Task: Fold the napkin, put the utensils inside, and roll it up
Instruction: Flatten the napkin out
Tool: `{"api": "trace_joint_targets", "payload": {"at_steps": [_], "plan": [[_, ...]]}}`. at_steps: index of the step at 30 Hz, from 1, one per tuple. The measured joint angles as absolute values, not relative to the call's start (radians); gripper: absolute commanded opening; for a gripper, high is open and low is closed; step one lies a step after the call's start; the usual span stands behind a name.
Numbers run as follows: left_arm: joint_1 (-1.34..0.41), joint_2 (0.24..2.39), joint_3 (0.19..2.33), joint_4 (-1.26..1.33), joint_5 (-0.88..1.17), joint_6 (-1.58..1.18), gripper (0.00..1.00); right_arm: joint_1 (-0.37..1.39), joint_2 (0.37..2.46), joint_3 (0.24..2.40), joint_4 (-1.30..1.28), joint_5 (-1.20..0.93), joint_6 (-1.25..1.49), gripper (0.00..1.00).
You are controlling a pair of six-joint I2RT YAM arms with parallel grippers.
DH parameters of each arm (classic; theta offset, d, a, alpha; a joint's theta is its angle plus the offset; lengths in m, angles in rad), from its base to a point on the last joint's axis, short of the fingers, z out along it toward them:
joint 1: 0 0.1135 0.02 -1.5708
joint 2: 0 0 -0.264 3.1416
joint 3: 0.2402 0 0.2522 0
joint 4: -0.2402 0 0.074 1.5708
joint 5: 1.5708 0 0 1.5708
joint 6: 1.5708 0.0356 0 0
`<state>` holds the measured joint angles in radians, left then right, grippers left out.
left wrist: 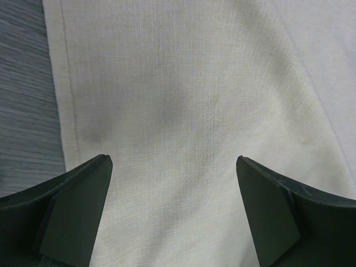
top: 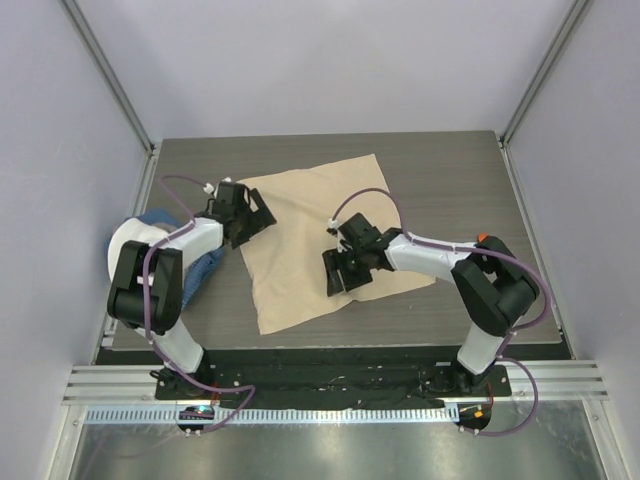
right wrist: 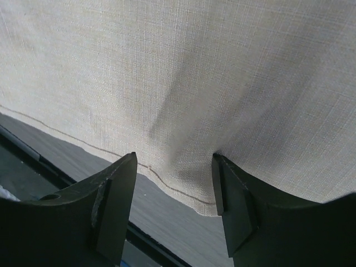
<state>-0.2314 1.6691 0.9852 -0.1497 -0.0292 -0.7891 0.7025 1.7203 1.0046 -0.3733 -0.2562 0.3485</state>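
At nine o'clock, left table edge: a crumpled blue cloth (top: 207, 268) and a white rounded object (top: 122, 250). Both are largely hidden behind the left arm, and the white object cannot be identified.
Left gripper (top: 254, 212): hangs over the ten-o'clock corner of the plain beige-tan soft cloth napkin (top: 310, 210). Its jaws are spread wide with nothing between them. In the wrist view only weave and one hem show beyond the black fingers (left wrist: 78, 211); I cannot tell whether they touch the cloth.
Napkin position: lies flat and unfolded at the centre of the dark grey wood-grain tabletop (top: 460, 180).
Napkin heading: turned slightly anticlockwise. The side hems run nearly twelve to six, and the corners point to about one and seven o'clock. It is close to square, so no long axis stands out.
Right gripper (top: 338, 275): sits over the napkin's five-o'clock part, just inside the near hem. The jaws are partly spread and pinch nothing. One fingertip (right wrist: 236, 200) meets a small crease in the cloth.
Three o'clock, behind the right arm: an orange speck (top: 483, 237), mostly covered and too small to identify.
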Motion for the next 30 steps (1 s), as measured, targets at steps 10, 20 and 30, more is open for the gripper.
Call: {"api": "trace_joint_targets", "payload": {"at_steps": [10, 20, 30], "plan": [[-0.231, 1.729, 0.992, -0.150, -0.015, -0.799, 1.00, 0.686, 1.771, 1.315, -0.488, -0.256, 0.316, 0.72], [-0.231, 1.730, 1.000, -0.173, -0.031, -0.775, 1.00, 0.449, 2.055, 1.649, -0.472, -0.254, 0.195, 0.72], [-0.230, 1.752, 1.045, -0.240, -0.048, -0.730, 1.00, 0.324, 2.217, 1.731, -0.466, -0.282, 0.160, 0.72]]}}
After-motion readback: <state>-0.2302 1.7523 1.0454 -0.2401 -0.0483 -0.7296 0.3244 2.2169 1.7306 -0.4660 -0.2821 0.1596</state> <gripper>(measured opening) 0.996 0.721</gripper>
